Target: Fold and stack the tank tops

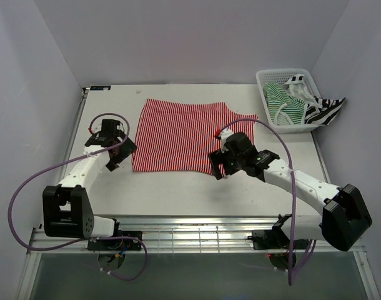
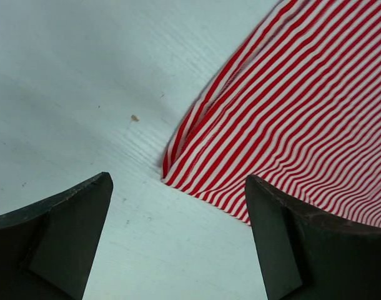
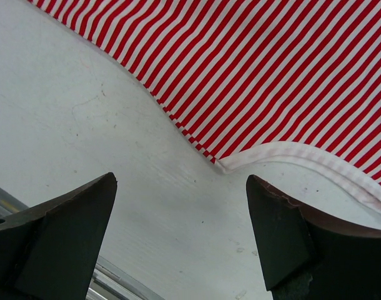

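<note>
The red-and-white tank top (image 1: pixel 181 134) lies spread flat on the table. My left gripper (image 1: pixel 117 156) is open and empty just off its near left corner (image 2: pixel 168 175). My right gripper (image 1: pixel 217 169) is open and empty at its near right corner, where the white-edged hem (image 3: pixel 284 153) ends. The green-and-white top (image 1: pixel 283 105) and the black-and-white top (image 1: pixel 321 111) lie bunched in the white lattice basket (image 1: pixel 270 75) at the back right, the black-and-white one hanging over its rim.
The white table (image 1: pixel 178 194) ends at a metal rail (image 1: pixel 197 225) along its near edge, which also shows in the right wrist view (image 3: pixel 109 278). Grey walls close in the left, back and right sides.
</note>
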Motion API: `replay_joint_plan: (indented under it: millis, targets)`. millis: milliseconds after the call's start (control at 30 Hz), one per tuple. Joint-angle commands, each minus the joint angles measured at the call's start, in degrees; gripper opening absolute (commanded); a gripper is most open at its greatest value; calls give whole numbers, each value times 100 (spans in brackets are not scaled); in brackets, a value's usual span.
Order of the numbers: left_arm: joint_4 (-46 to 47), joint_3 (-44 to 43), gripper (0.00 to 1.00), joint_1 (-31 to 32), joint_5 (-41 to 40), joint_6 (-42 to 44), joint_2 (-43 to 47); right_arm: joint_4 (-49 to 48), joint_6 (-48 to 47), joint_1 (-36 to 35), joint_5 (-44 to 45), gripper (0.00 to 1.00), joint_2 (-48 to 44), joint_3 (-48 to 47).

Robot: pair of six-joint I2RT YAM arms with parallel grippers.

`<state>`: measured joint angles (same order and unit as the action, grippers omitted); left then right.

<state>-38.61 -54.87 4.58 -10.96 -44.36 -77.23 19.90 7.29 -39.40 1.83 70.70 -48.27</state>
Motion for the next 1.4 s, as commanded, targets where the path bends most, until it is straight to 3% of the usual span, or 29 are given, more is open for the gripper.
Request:
replay_joint_plan:
  millis: [0, 133, 333, 467, 567, 600, 667, 800, 833, 1000, 1067, 1167, 1367]
  targets:
    - [-42, 266, 98, -97, 243, -169, -142, 23, 272, -173, 266, 90, 260, -112]
    - [554, 652, 97, -115, 795, -310, -248, -56, 677, -191, 450, 90, 445, 2]
    - [925, 970, 79, -133, 929, -433, -520, -4, 915, -191, 767, 90, 594, 72]
    - [987, 1005, 60, -159, 859, -556, -775, 5, 976, -182, 723, 90, 621, 142]
    - [1013, 1005, 53, -168, 754, -609, -828, -4, 985, -182, 644, 90, 638, 204]
    - [1013, 996, 44, -177, 675, -626, -855, -4, 985, -182, 635, 90, 647, 230]
    - [1075, 987, 38, -194, 692, -636, -881, -47, 994, -182, 495, 90, 656, 300]
    - [1250, 1057, 3, -194, 902, -583, -995, -179, 1046, -191, 441, 92, 770, 362]
    - [1312, 1084, 0, -194, 990, -565, -1022, -206, 1046, -191, 450, 93, 796, 371]
    - [1312, 1128, 0, -194, 1000, -530, -899, -346, 1082, -182, 503, 99, 1007, 380]
    - [1312, 1163, 0, -194, 991, -539, -820, -426, 1090, -182, 626, 85, 1113, 371]
    - [1303, 1172, 0, -194, 973, -547, -767, -434, 1108, -174, 845, 73, 1262, 301]
    - [1286, 1163, 0, -203, 973, -539, -750, -584, 1187, -130, 793, 61, 1455, 336]
